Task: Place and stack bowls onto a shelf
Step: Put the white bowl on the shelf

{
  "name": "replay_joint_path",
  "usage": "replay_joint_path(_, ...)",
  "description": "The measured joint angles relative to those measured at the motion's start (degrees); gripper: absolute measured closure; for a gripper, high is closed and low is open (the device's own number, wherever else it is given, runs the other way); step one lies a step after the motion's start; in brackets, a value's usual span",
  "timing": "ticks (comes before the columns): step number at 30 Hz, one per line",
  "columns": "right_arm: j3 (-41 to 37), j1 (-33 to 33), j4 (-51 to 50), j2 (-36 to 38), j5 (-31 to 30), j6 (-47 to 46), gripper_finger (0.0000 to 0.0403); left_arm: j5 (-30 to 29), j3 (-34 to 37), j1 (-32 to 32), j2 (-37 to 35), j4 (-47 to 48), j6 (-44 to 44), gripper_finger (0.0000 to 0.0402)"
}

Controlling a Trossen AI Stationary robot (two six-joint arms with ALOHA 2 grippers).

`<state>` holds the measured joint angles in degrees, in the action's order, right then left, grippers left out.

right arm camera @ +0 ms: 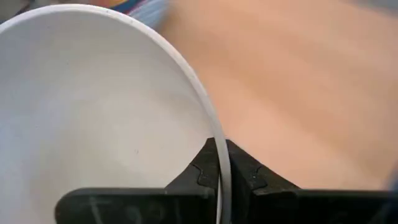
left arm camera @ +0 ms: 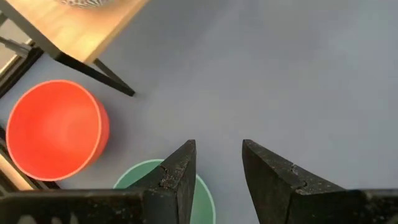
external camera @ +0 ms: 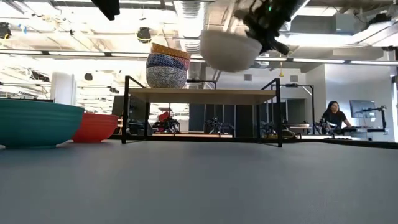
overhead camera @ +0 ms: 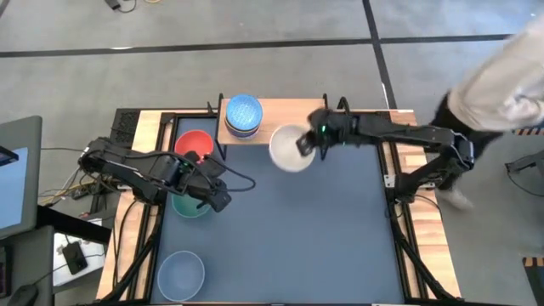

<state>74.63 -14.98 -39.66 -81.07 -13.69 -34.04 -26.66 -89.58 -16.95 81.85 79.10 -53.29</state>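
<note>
Cream white bowl (overhead camera: 291,148) pinched at its rim by right gripper (overhead camera: 311,144) above shelf (overhead camera: 285,115); left gripper (left arm camera: 217,163) parted, empty.

Stacked bowls (overhead camera: 243,116) sit on the shelf's (overhead camera: 285,111) left end

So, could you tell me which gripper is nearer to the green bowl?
Left. The left gripper hovers at the green bowl's edge; the right gripper is up by the shelf, holding the white bowl.
</note>
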Motion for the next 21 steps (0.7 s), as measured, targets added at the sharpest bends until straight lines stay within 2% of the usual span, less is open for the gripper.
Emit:
replay_joint_path(6,0.0,-12.7,-0.4,0.2,0.5,1.3,0.0372,-2.2,0.0,1.8,-0.2,-0.3,-0.1,0.0285)
replay_joint_path(11,0.0,-19.6,-0.8,-0.7,1.6,1.1,0.0364,-2.2,0.0,5.4,-0.2,-0.4,1.2,0.0285)
replay_joint_path(14,0.0,-22.0,-0.6,-1.4,3.3,1.4,0.0363,-2.2,0.0,7.3,-0.2,-0.5,0.7,0.0285)
replay_joint_path(21,0.0,-23.3,1.3,-4.3,7.5,2.4,0.0350,-2.9,0.0,9.8,-0.2,-0.6,1.8,0.0285)
